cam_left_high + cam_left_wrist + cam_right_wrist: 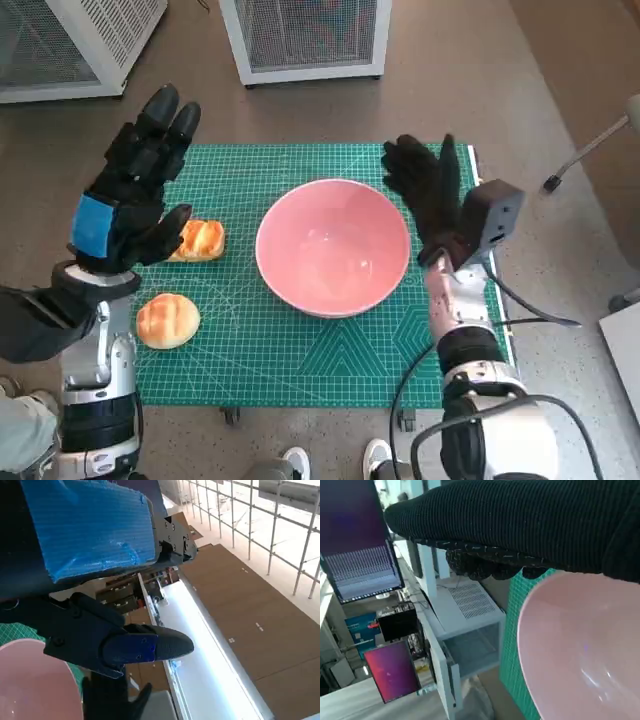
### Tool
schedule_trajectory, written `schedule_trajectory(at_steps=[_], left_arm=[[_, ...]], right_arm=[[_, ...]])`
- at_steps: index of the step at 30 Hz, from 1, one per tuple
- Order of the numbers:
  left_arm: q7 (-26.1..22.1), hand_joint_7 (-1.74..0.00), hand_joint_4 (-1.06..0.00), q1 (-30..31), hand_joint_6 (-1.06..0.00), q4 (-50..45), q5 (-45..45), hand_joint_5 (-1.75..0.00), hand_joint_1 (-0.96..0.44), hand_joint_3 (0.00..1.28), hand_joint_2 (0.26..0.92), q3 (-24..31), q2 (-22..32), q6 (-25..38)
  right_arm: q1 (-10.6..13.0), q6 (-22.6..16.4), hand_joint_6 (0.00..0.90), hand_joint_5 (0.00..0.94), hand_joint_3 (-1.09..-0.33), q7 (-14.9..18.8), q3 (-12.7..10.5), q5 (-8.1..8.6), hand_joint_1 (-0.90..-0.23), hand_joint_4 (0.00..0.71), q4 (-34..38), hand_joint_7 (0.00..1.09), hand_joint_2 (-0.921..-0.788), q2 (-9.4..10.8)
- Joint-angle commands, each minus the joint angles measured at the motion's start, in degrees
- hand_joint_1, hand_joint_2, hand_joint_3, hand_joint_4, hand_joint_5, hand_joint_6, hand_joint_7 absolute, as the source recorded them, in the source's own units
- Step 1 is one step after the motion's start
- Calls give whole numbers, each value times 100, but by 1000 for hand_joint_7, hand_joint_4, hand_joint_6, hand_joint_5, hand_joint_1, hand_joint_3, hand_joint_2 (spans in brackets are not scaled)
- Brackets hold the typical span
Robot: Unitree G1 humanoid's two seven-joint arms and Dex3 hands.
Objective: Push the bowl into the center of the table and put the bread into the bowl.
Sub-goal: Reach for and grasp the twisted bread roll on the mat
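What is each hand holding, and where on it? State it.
Nothing is held. The left hand is open above the mat near a bread roll; the right hand is open beside the pink bowl.

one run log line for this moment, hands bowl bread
left robot hand: open, raised | right robot hand: open beside bowl | bowl: empty, mid-mat | bread rolls: on mat

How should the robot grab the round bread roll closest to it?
Probably from straight above with the left hand, fingers closing on opposite sides of the round roll. Its domed top faces up, it lies flat on the green mat, and nothing crowds it.
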Motion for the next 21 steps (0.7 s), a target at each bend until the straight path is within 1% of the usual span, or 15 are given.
schedule_trajectory(at_steps=[1,3,4,5,6,7,9,11,13,14,16,17,19,21], left_arm=[[44,-4,-233,36,-227,-33,39,-1,-696,413,921,41,66,1],[51,-4,-232,23,-227,-20,49,-1,-697,414,921,53,79,-4],[55,-4,-229,15,-226,-9,58,0,-697,413,921,63,90,-12],[60,-4,-229,6,-226,2,68,-1,-698,413,921,66,94,-19],[65,-4,-228,-5,-226,14,78,0,-698,413,921,71,100,-25],[73,-4,-227,-22,-226,20,87,-1,-698,414,921,76,109,-25],[84,-5,-224,-50,-227,30,97,0,-700,415,921,82,122,-22],[91,-5,-222,-78,-227,53,108,0,-702,416,921,83,131,-27],[95,-5,-221,-102,-227,82,115,0,-703,416,921,80,138,-39],[101,-5,-221,-119,-227,95,121,0,-704,415,921,78,146,-41],[107,-5,-218,-159,-227,132,128,0,-705,414,921,75,167,-49],[110,-6,-217,-184,-227,145,135,0,-705,413,921,71,177,-47],[112,-6,-217,-216,-227,172,140,0,-705,411,921,64,189,-51],[113,-6,-217,-256,-228,166,138,0,-703,407,921,59,224,-20]], right_arm=[[151,-550,136,7,-798,205,102,-41,-653,169,-382,222,-921,-101],[226,-872,135,6,-795,347,144,-17,-653,168,-602,222,-921,-129],[276,-1057,150,11,-774,466,159,22,-677,181,-758,232,-921,-142],[308,-1178,142,8,-779,551,167,54,-671,176,-857,231,-921,-154],[361,-1315,148,10,-770,689,174,116,-681,182,-1019,237,-921,-165],[458,-1478,139,6,-777,897,199,217,-673,176,-1321,238,-921,-179],[627,-1671,129,3,-787,1187,255,362,-660,169,-1820,241,-921,-199],[785,-1750,125,1,-793,1364,322,462,-654,167,-2250,244,-921,-215],[899,-1754,123,1,-796,1459,374,531,-651,167,-2541,248,-921,-226],[992,-1763,122,1,-797,1511,421,563,-650,166,-2781,250,-921,-239],[1178,-1737,123,2,-793,1667,512,675,-653,169,-3248,259,-921,-279],[1255,-1719,122,3,-791,1789,543,772,-655,170,-3436,264,-921,-316],[1333,-1662,122,4,-788,1907,578,885,-658,173,-3614,270,-921,-359],[1374,-1625,121,5,-786,2066,587,1032,-660,176,-3697,277,-921,-417]])
